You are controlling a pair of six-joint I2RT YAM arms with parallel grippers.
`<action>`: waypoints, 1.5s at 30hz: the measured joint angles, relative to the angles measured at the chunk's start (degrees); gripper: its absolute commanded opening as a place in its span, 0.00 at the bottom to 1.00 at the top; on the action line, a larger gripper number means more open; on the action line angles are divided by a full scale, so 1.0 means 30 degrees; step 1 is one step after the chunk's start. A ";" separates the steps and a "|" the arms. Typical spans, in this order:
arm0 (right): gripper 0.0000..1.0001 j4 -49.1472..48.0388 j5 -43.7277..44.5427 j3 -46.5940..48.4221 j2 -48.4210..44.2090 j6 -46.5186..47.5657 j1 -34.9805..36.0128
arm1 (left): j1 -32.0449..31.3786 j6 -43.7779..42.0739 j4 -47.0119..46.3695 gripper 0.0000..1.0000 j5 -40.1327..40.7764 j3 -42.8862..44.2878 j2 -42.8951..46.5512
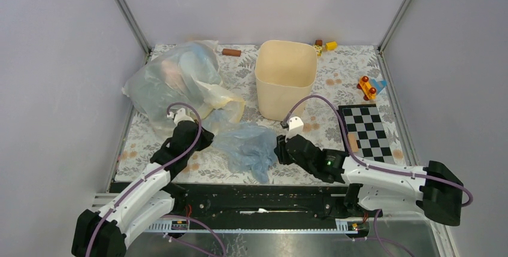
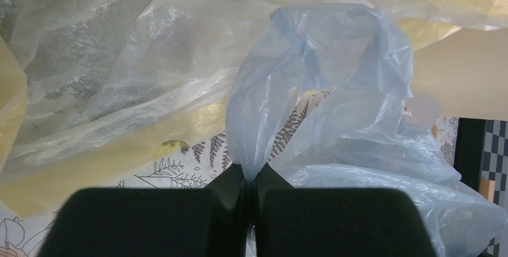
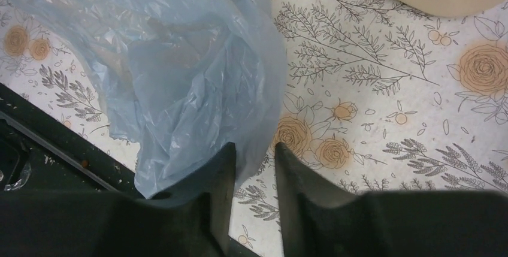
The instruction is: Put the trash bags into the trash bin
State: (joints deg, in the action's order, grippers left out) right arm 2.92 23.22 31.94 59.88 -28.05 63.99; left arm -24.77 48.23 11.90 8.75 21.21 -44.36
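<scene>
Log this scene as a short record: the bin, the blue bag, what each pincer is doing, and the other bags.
trash bin: upright, at the back middle
blue bag: crumpled in front of the bin, not in it
left pincer: shut on a fold of the blue bag
right pincer: slightly open, bag edge beside one finger, nothing clamped
other bags: clear whitish bag and pale yellow bag, back left
</scene>
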 measured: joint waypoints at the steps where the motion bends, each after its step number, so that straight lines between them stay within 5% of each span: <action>1: 0.24 -0.0182 -0.0058 0.0000 0.0270 -0.0109 0.0000 | 0.0000 0.0007 0.0000 0.00 0.0007 -0.0022 0.0000; 3: 0.01 -0.0488 -0.0066 0.0000 0.0583 -0.0299 0.0000 | 0.0000 0.0044 0.0000 0.00 0.0109 -0.0036 0.0000; 22: 0.00 0.2834 0.4124 0.0495 -0.5115 -0.0670 0.0036 | 0.2011 0.0160 -0.2055 0.01 -0.1115 -0.1333 -0.0627; 24: 0.00 0.2798 0.4175 0.0532 -0.5209 -0.0656 0.0036 | 0.2055 -0.0226 -0.2178 0.19 -0.1872 -0.1268 -0.0656; 29: 0.00 0.2565 0.3577 0.1406 -0.2776 -0.1086 0.0022 | 0.2200 -0.1151 -0.1523 0.89 -0.3927 -0.0138 -0.0969; 30: 0.00 0.2477 0.3490 0.1515 -0.2463 -0.1180 0.0022 | 0.2120 -0.1209 -0.1253 0.95 -0.4182 0.0182 -0.0809; 38: 0.00 0.1938 0.3417 0.3912 0.0809 -0.4619 0.0022 | -0.0095 -0.1406 0.2025 0.97 -0.4648 0.3279 0.3585; 45: 0.00 0.1945 0.4226 0.5843 0.2681 -0.8007 0.0022 | -0.1887 -0.0197 0.3031 0.99 -0.6878 0.2346 0.6499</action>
State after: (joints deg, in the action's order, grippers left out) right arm 8.75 35.90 49.47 67.92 -52.07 64.05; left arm -30.44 47.64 20.99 -11.88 28.25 -24.86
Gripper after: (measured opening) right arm 0.011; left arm 0.963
